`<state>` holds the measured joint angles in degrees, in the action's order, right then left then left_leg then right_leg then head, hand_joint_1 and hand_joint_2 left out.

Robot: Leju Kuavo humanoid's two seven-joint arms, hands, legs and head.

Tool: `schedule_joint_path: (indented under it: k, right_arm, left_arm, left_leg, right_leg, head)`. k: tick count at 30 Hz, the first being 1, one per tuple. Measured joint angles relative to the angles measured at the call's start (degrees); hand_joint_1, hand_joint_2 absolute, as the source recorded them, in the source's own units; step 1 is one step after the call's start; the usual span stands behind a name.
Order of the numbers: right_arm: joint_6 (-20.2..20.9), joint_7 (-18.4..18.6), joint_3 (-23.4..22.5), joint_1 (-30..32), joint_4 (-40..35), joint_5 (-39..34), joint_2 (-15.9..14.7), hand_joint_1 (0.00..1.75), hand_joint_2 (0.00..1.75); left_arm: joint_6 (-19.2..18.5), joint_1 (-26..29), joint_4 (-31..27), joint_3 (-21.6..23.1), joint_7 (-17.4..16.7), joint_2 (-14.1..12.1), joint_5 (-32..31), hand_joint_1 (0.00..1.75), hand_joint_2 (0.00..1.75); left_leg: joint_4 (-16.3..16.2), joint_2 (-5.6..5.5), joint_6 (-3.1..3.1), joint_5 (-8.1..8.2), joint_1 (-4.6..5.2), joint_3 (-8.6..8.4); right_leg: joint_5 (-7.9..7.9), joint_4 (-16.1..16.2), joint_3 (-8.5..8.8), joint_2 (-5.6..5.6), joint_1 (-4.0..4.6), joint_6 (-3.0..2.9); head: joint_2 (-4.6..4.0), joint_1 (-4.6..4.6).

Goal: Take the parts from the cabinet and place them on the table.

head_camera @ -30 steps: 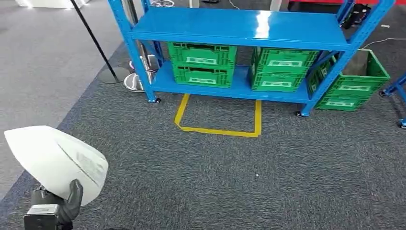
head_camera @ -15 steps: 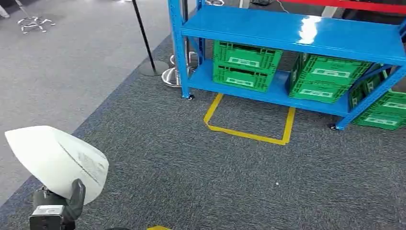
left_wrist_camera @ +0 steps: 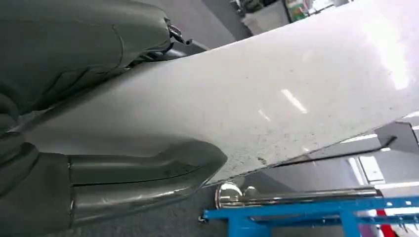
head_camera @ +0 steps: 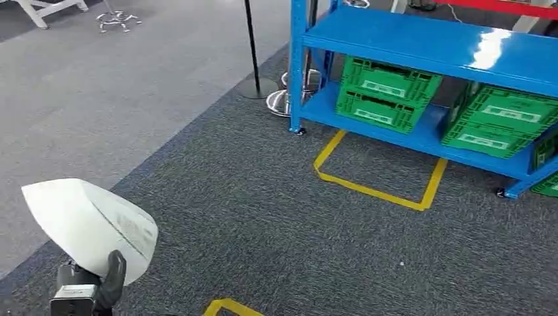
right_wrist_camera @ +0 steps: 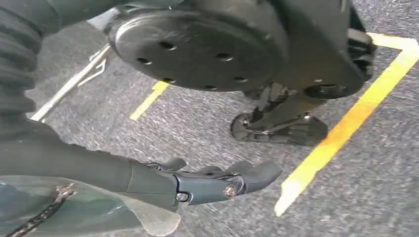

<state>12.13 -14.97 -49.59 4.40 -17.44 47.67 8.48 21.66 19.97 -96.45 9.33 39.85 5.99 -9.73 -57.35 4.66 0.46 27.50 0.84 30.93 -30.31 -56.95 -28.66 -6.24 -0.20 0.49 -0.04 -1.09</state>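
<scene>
Left hand (head_camera: 105, 280) grips a white part (head_camera: 89, 224) by its lower edge, clear of the blue rack (head_camera: 421, 46), right hand (right_wrist_camera: 217, 182) hanging slack and empty; carried so, the part could slip free.

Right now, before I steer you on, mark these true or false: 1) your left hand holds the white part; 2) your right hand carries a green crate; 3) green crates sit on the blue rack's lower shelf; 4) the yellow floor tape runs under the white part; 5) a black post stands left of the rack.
1) True: the left hand grips the white part.
2) False: the right hand hangs with nothing in it, above the carpet.
3) True: green crates sit on the blue rack's lower shelf.
4) False: the yellow floor tape lies in front of the rack.
5) True: the black post stands there.
</scene>
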Motion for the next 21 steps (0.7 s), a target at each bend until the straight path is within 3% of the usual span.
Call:
schedule_joint_path:
  k: [2, 3, 4, 5, 6, 8, 9, 10, 11, 12, 13, 14, 15, 18, 19, 20, 21]
  right_arm:
    - [0.72, 0.79, -0.35, 0.3, -1.49, 0.66, 0.59, 0.0, 1.75]
    - [1.09, 0.96, -0.52, 0.44, -2.38, 0.92, 0.9, 0.0, 1.75]
    - [1.22, 1.02, -0.57, 0.63, -3.05, 1.0, 1.11, 0.0, 1.75]
    - [1.29, 1.0, -0.7, 0.77, -3.51, 1.11, 1.16, 0.0, 1.75]
    - [1.66, 1.14, -0.9, 0.93, -3.82, 1.38, 1.42, 0.0, 1.75]
    - [3.04, 2.14, -1.51, 1.77, -5.46, 2.25, 1.9, 0.0, 1.75]
    - [4.05, 2.73, -1.92, 2.37, -6.78, 2.93, 2.32, 0.0, 1.75]
    - [5.04, 3.36, -2.47, 2.86, -8.22, 3.8, 2.84, 0.0, 1.75]
    - [5.66, 3.61, -2.97, 3.08, -9.27, 4.2, 3.26, 0.0, 1.75]
    - [6.03, 3.85, -3.37, 3.23, -10.21, 4.61, 3.54, 0.0, 1.75]
    - [6.38, 3.95, -3.76, 3.33, -11.23, 4.79, 3.91, 0.0, 1.75]
    - [6.47, 3.98, -4.02, 3.37, -11.69, 4.85, 4.18, 0.0, 1.75]
    - [6.62, 4.09, -4.48, 3.49, -12.28, 5.42, 4.63, 0.0, 1.75]
    - [7.19, 4.59, -5.68, 3.8, -14.62, 7.91, 5.29, 0.0, 1.75]
    - [7.45, 4.68, -6.05, 3.82, -15.32, 8.5, 5.84, 0.0, 1.75]
    - [7.74, 4.74, -6.54, 3.72, -16.2, 9.23, 6.08, 0.0, 1.75]
    - [8.22, 4.72, -7.13, 3.73, -16.74, 10.06, 6.56, 0.0, 1.75]
  left_arm:
    - [0.37, 0.41, 0.11, -0.13, 0.09, 0.15, 0.09, 1.75, 1.75]
    - [0.59, 0.68, 0.15, -0.39, 0.09, 0.22, 0.13, 1.75, 1.75]
    - [0.66, 0.8, 0.2, -0.46, 0.09, 0.43, 0.13, 1.75, 1.75]
    - [0.7, 0.72, 0.22, -0.55, 0.13, 0.5, 0.15, 1.75, 1.75]
    - [0.79, 0.58, 0.24, -0.59, 0.13, 0.68, 0.18, 1.75, 1.75]
    - [0.83, 0.78, 0.35, -0.88, 0.13, 0.96, 0.22, 1.75, 1.75]
    - [0.57, 0.84, 0.42, -1.18, 0.13, 1.14, 0.46, 1.75, 1.75]
    - [0.3, 0.9, 0.48, -1.51, 0.13, 1.4, 0.63, 1.75, 1.75]
    - [0.31, 0.93, 0.48, -1.71, 0.13, 1.53, 0.63, 1.75, 1.75]
    - [0.28, 0.92, 0.48, -1.86, 0.13, 1.64, 0.59, 1.75, 1.75]
    - [0.24, 0.93, 0.48, -1.94, 0.13, 1.77, 0.52, 1.75, 1.75]
    - [0.24, 0.91, 0.48, -2.01, 0.13, 1.92, 0.5, 1.75, 1.75]
    - [0.35, 0.8, 0.48, -2.18, 0.13, 2.03, 0.42, 1.75, 1.75]
    - [1.33, 1.05, 0.46, -2.56, 0.13, 2.23, 0.37, 1.75, 1.75]
    - [1.38, 1.11, 0.37, -2.86, 0.13, 2.25, 0.42, 1.75, 1.75]
    - [1.46, 1.27, 0.33, -3.04, 0.15, 2.36, 0.44, 1.75, 1.75]
    - [1.73, 1.05, 0.26, -3.15, 0.15, 2.43, 0.42, 1.75, 1.75]
  left_leg:
    - [-0.07, -1.2, 0.3, -0.06, 0.15, 0.49]
    - [0.48, -2.14, 0.87, -0.41, 0.09, 0.48]
    - [1.39, -2.7, 1.19, -1.06, -0.59, -0.17]
    - [1.64, -3.24, 1.52, -1.27, -0.61, -0.13]
    - [1.63, -3.97, 1.7, -1.41, -0.63, 0.13]
    - [1.55, -5.43, 1.82, -1.49, -0.55, 0.36]
    - [1.43, -6.28, 1.82, -1.5, -0.5, 0.41]
    - [1.27, -7.26, 1.8, -1.51, -0.49, 0.4]
    - [1.08, -8.11, 1.75, -1.48, -0.5, 0.4]
    - [0.82, -8.9, 1.59, -1.37, -0.57, 0.4]
    - [0.49, -9.66, 1.33, -1.2, -0.65, 0.44]
    - [0.18, -10.12, 1.06, -1.07, -0.63, 0.67]
    - [-0.62, -11.03, 0.7, -0.91, -0.44, 1.23]
    - [-0.43, -12.93, -0.44, -1.62, -0.92, 1.91]
    - [-0.8, -13.05, -0.58, -1.38, -0.95, 2.15]
    - [-2.19, -9.44, -0.84, -0.27, -0.58, 2.68]
    - [-5.55, -7.08, -1.25, 1.85, -0.57, 4.23]
  right_leg:
    - [0.01, 0.19, 0.23, -1.21, -0.05, 0.39]
    - [0.04, 0.49, 0.68, -2.04, 0.06, 0.85]
    - [-0.69, 0.2, 0.23, -0.8, -0.25, 1.22]
    - [-2.05, -1.43, -0.37, 2.66, -0.23, 1.31]
    - [-4.39, -5.54, -2.19, 4.85, -0.37, 1.35]
    - [-8.11, -14.89, -6.64, 6.01, -0.44, 1.43]
    - [-8.49, -17.46, -8.09, 6.11, -0.39, 1.44]
    - [-7.16, -16.93, -8.06, 6.16, -0.38, 1.41]
    - [-4.8, -13.93, -6.88, 6.27, -0.41, 1.38]
    - [-1.98, -9.17, -4.78, 6.66, -0.49, 1.36]
    - [0.7, -3.66, -2.33, 8.23, -0.68, 1.31]
    - [-0.08, -1.49, -1.18, 11.51, -0.96, 1.27]
    - [-0.09, -0.43, -1.15, 11.8, -1.11, 1.18]
    - [0.18, -0.96, -0.75, 9.87, -0.59, 0.4]
    - [0.5, -0.58, -0.71, 8.92, -1.11, -0.12]
    - [0.52, -0.54, -0.63, 8.26, -0.97, -0.38]
    - [0.45, -0.54, -0.62, 7.41, -0.88, -0.64]
  head:
    - [0.0, -0.02]
    - [0.0, 0.04]
    - [0.0, -0.06]
    - [0.0, -0.24]
    - [0.0, -0.44]
    - [0.0, -0.59]
    - [0.0, -0.55]
    - [0.0, -0.59]
    - [0.0, -0.52]
    - [0.0, -0.59]
    - [0.0, -0.59]
    - [0.0, -0.57]
    - [0.0, -0.44]
    - [0.0, -0.48]
    - [0.0, -0.55]
    - [0.0, -0.24]
    - [0.0, 0.24]
